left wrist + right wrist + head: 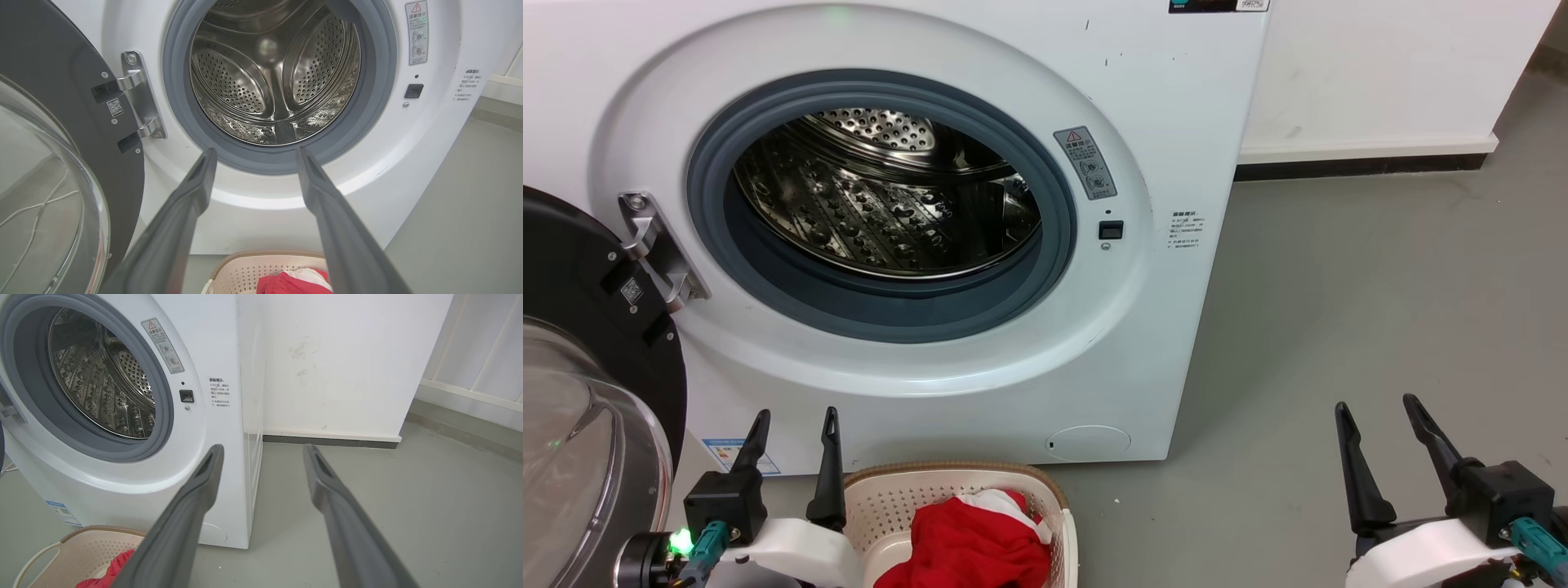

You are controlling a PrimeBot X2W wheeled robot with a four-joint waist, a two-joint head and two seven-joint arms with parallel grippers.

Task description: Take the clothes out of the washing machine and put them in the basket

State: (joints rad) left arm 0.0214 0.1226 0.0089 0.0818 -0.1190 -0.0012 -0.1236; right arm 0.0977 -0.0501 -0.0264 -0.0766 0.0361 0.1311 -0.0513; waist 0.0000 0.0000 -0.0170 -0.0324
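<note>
Red clothes [968, 547] lie in the basket [890, 498] — left gripper [796, 412] and right gripper [1376, 403] both spread, empty.

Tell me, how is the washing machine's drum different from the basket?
The drum is shiny steel; the basket is cream plastic. The drum looks empty; the basket holds red clothes. The drum is round and deep; the basket is low. Both have lots of little holes.
</note>
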